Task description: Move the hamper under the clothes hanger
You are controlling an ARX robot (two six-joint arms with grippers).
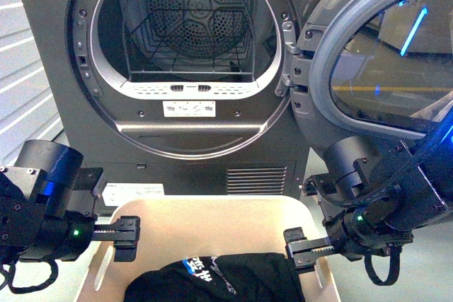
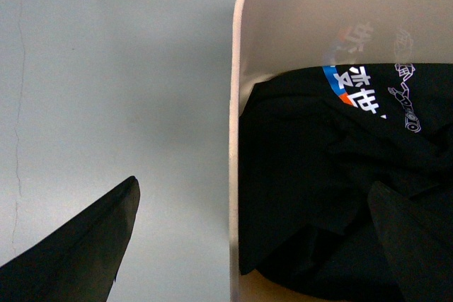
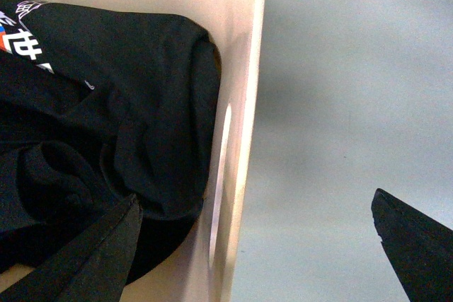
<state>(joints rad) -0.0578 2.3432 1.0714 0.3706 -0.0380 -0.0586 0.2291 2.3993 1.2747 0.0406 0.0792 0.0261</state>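
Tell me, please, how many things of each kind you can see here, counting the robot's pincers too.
Dryer: 1
Hamper: 1
Black garment: 1
Pincers: 2, the left pincer and the right pincer
Total: 5

White characters (image 2: 357, 90) on the black garment (image 2: 304, 175) and white labels (image 1: 189, 108) on the dryer (image 1: 49, 68) cannot be read.
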